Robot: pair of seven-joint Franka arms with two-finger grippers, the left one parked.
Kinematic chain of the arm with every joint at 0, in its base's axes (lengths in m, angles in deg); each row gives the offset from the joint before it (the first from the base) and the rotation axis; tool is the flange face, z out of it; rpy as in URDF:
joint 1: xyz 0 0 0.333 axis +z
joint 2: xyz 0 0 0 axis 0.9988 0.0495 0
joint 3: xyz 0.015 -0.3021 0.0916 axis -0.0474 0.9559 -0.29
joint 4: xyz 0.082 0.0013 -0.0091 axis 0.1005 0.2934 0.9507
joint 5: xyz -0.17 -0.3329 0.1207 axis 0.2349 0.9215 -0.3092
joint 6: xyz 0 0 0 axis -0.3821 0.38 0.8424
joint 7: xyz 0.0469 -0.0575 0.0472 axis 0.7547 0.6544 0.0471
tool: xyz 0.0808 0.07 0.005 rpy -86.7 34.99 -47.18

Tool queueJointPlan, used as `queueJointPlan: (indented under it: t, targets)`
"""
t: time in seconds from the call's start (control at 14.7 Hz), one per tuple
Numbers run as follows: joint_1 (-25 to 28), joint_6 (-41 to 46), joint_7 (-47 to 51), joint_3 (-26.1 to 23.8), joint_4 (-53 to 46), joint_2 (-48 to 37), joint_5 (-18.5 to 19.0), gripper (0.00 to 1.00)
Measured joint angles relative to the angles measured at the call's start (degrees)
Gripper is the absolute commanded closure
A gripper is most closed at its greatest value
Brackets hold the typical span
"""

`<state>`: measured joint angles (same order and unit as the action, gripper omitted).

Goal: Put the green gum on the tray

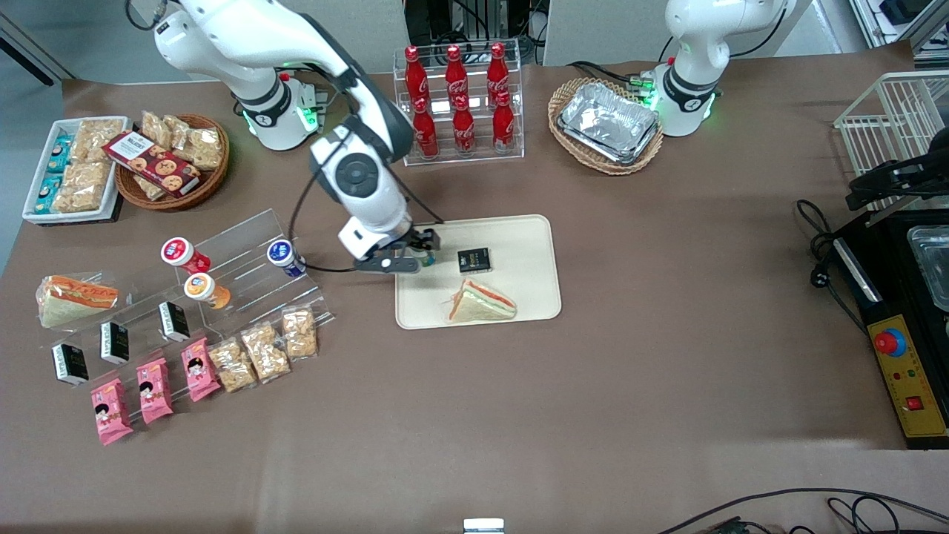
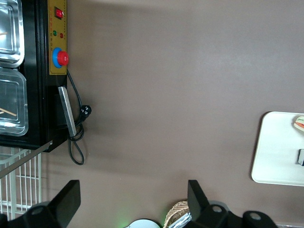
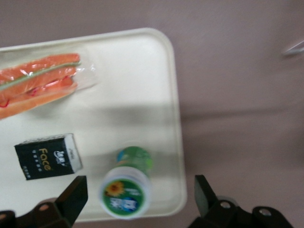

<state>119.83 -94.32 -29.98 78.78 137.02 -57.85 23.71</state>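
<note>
The green gum [image 3: 127,187], a small canister with a white-rimmed green lid, stands on the cream tray [image 3: 142,71] close to its edge and corner. My right gripper [image 3: 140,194] hangs above it, open, its two dark fingers [image 3: 71,197] spread wide on either side and touching nothing. In the front view the gripper [image 1: 415,252] sits over the tray [image 1: 534,245] at its end toward the working arm, and the gum [image 1: 428,259] barely peeks out beneath it.
On the tray also lie a small black box [image 1: 474,260] and a wrapped sandwich [image 1: 480,304]. An acrylic stand with red-lidded [image 1: 182,254], orange-lidded [image 1: 204,289] and blue-lidded [image 1: 284,256] canisters is toward the working arm's end. A cola bottle rack [image 1: 458,104] stands farther from the camera.
</note>
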Motion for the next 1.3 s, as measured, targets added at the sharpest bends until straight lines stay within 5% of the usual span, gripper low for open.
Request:
queueJointPlan:
  t: [0.48, 0.89, 1.3]
  targets:
    - [-12.7, 22.4, -16.2, 0.8, -7.1, -13.0, 0.1, 0.0]
    - [-27.6, 34.2, -31.2, 1.2, -17.4, -15.4, 0.7, 0.0]
    - [-37.1, 38.5, -34.8, 1.5, -24.1, -15.3, 1.1, 0.0]
